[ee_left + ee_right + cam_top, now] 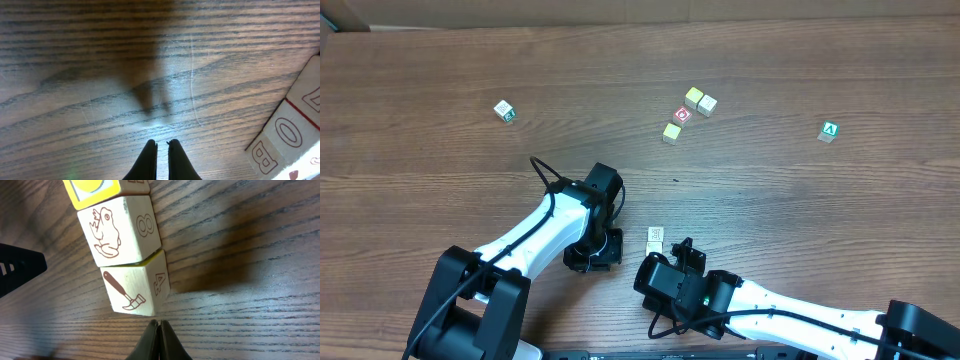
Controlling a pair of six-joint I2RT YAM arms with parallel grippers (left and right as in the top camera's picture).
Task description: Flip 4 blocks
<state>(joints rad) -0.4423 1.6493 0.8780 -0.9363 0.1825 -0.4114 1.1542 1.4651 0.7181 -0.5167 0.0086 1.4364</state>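
Low at mid-frame overhead, the clenched left gripper (161,147) and clenched right gripper (158,326) are flanking a row of pale wooden picture cubes (655,238).

Overhead looks straight down; both wrist cameras view the same table (770,200) close

Pale printed blocks (120,230), touching, aligned

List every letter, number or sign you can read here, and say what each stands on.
"8": side face of the frog block.
"4": side face of the hammer block.
"B" and "O": lettered blocks at the left wrist view's right edge; a further character is cut off.
"A": green-marked cube, faint.
Remaining cubes in the overhead view: too small to read.
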